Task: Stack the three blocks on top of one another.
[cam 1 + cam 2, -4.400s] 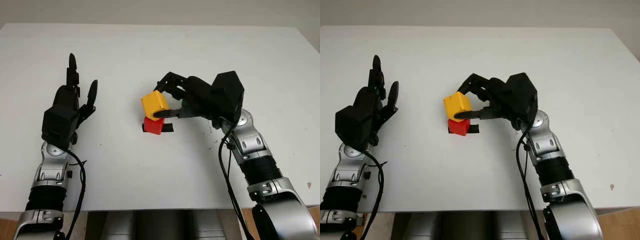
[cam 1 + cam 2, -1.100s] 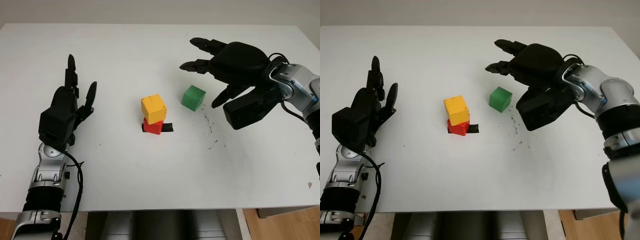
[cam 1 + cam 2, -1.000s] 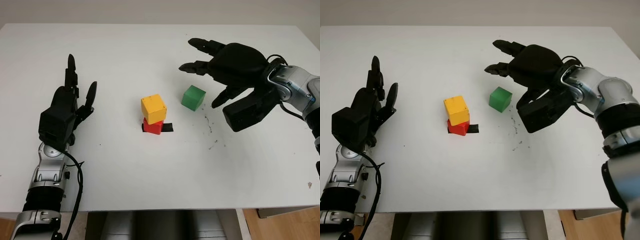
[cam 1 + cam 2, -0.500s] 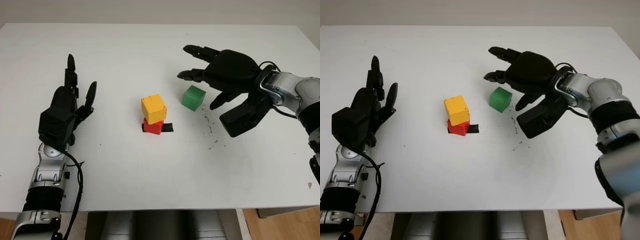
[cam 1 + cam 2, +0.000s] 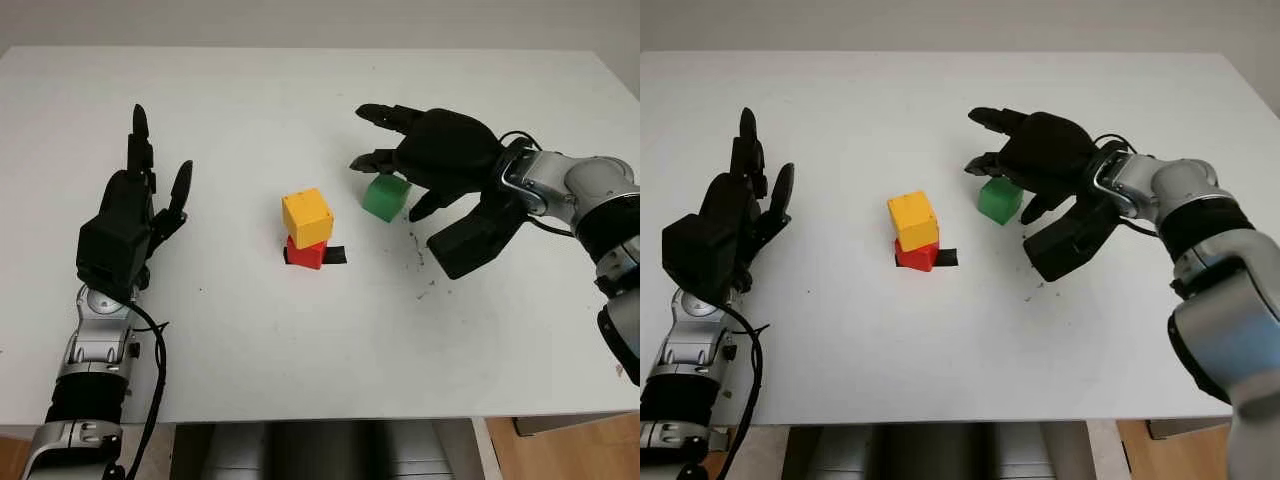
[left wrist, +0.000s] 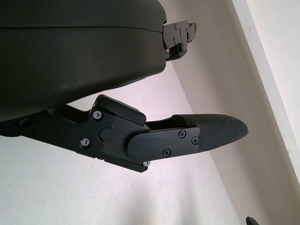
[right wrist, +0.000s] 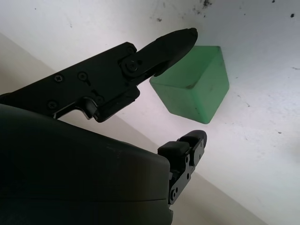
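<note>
Green block on table, under open right hand

The right arm is extended from the right side toward the middle, its open right hand held palm-down with nothing grasped. The left hand, also open, is held upright at the left, fingers pointed away from the robot.

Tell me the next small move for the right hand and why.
Probably lower the right hand a little and close its fingers on the green block. That block sits alone on the table, beside the yellow block already stacked on the red block, and the open hand hovers over it without gripping. The left hand is open, off to the side.
</note>
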Robot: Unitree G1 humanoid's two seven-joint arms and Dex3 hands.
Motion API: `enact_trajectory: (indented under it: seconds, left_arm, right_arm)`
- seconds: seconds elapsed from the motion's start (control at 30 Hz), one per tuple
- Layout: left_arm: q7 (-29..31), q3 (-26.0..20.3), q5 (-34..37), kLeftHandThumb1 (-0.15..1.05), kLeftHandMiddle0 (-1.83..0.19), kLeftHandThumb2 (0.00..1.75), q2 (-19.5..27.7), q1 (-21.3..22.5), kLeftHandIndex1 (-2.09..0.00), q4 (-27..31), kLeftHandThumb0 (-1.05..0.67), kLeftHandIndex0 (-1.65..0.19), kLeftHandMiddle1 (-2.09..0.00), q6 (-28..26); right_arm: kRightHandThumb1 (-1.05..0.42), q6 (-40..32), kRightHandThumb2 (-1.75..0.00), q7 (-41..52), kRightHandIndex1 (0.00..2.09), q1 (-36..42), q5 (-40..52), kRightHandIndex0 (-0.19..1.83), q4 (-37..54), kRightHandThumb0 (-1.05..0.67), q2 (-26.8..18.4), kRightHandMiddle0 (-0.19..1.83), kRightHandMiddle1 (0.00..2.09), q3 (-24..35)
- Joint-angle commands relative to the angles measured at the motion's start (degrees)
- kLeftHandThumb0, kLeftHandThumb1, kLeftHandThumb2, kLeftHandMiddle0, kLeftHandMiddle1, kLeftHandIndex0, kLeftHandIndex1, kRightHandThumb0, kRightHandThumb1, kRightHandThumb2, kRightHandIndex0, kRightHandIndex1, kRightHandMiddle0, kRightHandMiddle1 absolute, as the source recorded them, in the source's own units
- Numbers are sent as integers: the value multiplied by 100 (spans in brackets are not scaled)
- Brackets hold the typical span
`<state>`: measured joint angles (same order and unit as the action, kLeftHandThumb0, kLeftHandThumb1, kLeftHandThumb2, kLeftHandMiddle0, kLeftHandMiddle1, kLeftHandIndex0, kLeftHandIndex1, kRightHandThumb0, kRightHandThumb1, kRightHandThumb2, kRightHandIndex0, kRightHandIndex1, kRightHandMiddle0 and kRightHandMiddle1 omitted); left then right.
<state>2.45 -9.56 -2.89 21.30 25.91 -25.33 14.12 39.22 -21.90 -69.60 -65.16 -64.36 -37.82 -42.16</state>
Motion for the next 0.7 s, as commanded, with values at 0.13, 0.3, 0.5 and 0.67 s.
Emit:
enact_trajectory:
  seconds: [0.13, 0.3, 0.5, 0.67]
  left_arm:
    - [23, 21, 19, 105, 19, 55, -15, -112, 0, 152, -81, 19, 0, -76]
    - [18, 28, 12, 105, 19, 56, -27, -136, 0, 207, -82, 19, 0, -113]
    - [44, 22, 30, 105, 19, 55, -19, -144, 0, 221, -83, 19, 0, -143]
    - [52, 14, 36, 105, 19, 55, -18, -127, 0, 167, -82, 19, 0, -100]
  right_arm:
    - [-84, 32, -6, -120, 7, -130, 129, 6, -112, -50, 50, 59, 17, -10]
    - [-85, 25, -6, -273, 7, -129, 91, 9, -149, -47, 49, 69, 21, -46]
    - [-88, -85, -6, -647, 9, -152, -76, 15, -197, -44, 34, 86, 29, -214]
    - [-91, -124, -6, -690, 7, -174, -62, 22, -228, -42, 20, 84, 53, -259]
